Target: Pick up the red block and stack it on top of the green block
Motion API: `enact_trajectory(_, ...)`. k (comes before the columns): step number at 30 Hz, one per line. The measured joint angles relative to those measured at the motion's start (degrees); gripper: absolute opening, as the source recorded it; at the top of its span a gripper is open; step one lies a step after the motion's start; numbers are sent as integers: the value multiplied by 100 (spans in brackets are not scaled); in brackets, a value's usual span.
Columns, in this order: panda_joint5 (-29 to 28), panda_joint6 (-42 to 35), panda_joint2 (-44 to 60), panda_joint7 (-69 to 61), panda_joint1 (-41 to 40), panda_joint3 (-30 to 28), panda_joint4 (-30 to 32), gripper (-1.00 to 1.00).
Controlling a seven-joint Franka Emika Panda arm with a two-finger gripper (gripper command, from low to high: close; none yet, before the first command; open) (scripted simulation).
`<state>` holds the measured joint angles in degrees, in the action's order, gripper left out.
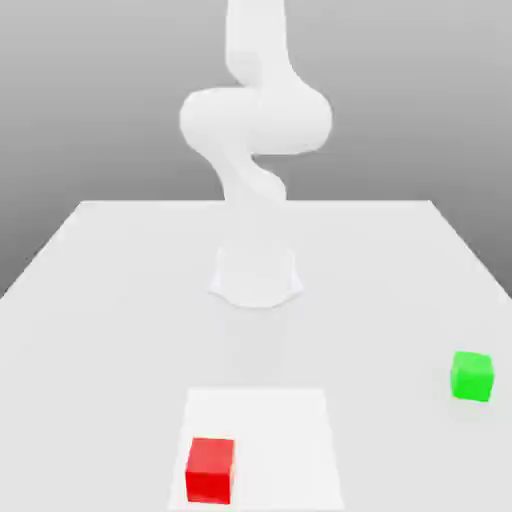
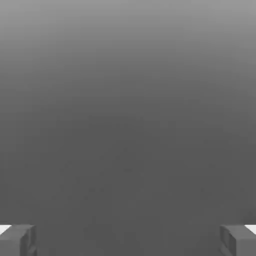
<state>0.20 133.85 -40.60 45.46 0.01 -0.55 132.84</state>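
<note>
The red block rests on the table near the front edge, a little toward the exterior view's left. The green block sits on the table well off to the exterior view's right and slightly farther back. The two cubes are far apart. In the hand view my gripper is open, its grey fingertips spread wide with nothing between them and plain grey background beyond. The white arm rises from its base and leaves the exterior view at the top.
The arm's round base stands mid-table behind both cubes. A brighter white square patch lies on the light grey table, with the red block on its front left part.
</note>
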Motion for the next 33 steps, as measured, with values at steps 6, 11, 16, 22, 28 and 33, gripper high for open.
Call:
enact_trajectory(6,52,507,1282,-94,3,-137,258,0)
enact_trajectory(11,106,918,2321,-179,-15,-230,468,0)
enact_trajectory(16,160,1327,3360,-262,-60,-294,677,0)
enact_trajectory(22,180,1818,4604,-332,-145,-354,928,0)
enact_trajectory(28,287,2624,5849,-437,-240,-287,933,0)
enact_trajectory(33,332,2903,6184,-469,-284,-234,883,-100)
